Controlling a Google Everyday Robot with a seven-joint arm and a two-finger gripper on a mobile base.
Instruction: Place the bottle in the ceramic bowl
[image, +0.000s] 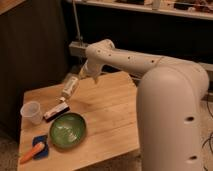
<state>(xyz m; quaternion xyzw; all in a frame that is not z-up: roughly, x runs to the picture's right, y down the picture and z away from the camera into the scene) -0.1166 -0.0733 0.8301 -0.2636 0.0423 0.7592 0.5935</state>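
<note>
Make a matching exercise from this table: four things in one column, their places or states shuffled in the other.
1. bottle
2. ceramic bowl
3. clear cup
4. dark bar

A. lies flat between the clear cup and the ceramic bowl
B. stands near the left edge of the table
C. out of the gripper, on the table's back left part
D. green, near the front edge

Pairs: 1-C, 2-D, 3-B, 4-A.

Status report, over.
Gripper above far edge of table, part open, tilted, aloft, clear of the bottle. Ceramic bowl empty, nearer front. Dark bar flat between them.
</note>
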